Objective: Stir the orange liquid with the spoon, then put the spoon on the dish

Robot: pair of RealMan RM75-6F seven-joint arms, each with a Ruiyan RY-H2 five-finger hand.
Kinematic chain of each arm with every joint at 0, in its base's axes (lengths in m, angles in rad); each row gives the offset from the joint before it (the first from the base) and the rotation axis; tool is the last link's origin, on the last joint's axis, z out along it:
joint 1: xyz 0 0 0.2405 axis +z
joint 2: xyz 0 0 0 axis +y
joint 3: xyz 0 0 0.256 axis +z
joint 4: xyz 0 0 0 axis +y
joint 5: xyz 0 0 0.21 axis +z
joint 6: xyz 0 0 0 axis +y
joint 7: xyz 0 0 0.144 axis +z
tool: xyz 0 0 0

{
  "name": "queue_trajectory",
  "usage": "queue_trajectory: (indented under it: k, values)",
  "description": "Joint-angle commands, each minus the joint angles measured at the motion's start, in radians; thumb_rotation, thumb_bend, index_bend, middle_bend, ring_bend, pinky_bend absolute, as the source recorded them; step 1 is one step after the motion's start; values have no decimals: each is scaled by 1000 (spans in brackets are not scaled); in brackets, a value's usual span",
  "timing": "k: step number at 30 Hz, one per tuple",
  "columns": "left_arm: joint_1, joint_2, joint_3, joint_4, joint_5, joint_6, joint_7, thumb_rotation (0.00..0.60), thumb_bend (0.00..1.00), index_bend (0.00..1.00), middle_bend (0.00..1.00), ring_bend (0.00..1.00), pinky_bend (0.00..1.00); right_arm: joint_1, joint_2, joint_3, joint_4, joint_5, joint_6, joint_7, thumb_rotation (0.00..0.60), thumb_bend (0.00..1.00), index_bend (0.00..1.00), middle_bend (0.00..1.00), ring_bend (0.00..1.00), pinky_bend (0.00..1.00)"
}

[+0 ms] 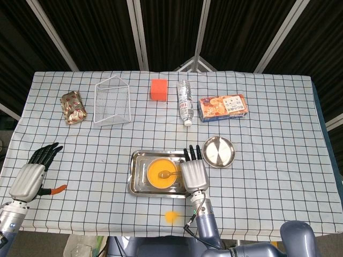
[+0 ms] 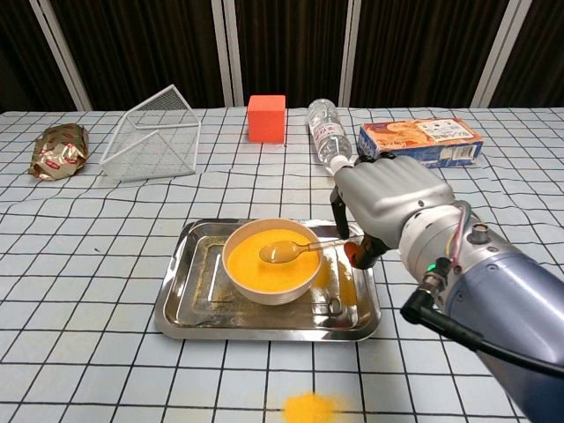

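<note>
So we had the table covered in a white cloth with a dark grid pattern [image 1: 257,182], and behind it the room was just dark panels with pale metal bars running up at angles.

Our right hand [image 2: 385,200] sat over the right end of the shiny rectangular metal tray [image 2: 183,291], fingers closed on the handle of the metal spoon [image 2: 291,251]. The spoon's bowl rested in the orange liquid [image 2: 256,260], inside the white round bowl [image 2: 264,291] standing in the tray. The small round metal dish [image 1: 218,151] was just right of the tray, nothing on it.

Our left hand [image 1: 33,172] hung near the left edge of the table, fingers stretched out and slightly apart, holding nothing, with its orange-red thumb tip sticking out to the side.

Along the far side: a crinkly gold snack packet [image 1: 73,107], a white wire basket [image 1: 112,101], an orange cube [image 1: 158,89], a clear plastic bottle lying down [image 1: 185,101], and an orange-and-white box [image 1: 223,107]. There was also an orange splotch [image 2: 308,408] on the cloth near the front edge.
</note>
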Motion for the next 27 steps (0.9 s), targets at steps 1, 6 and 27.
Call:
queue_trajectory:
  k: [1, 6, 27]
  values:
    - [0, 0, -1, -3, -11, -6, 2, 600, 0, 0, 0, 0, 20, 3, -6, 0, 7, 2, 3, -4, 600, 525, 497, 160, 0, 0]
    - [0, 3, -2, -6, -14, -6, -1, 600, 0, 0, 0, 0, 20, 3, -16, -2, 15, 9, 10, -5, 600, 525, 459, 160, 0, 0]
    - [1, 5, 0, 0, 2, 1, -1, 600, 0, 0, 0, 0, 20, -36, 102, -113, -165, -74, 88, -50, 600, 394, 308, 140, 0, 0]
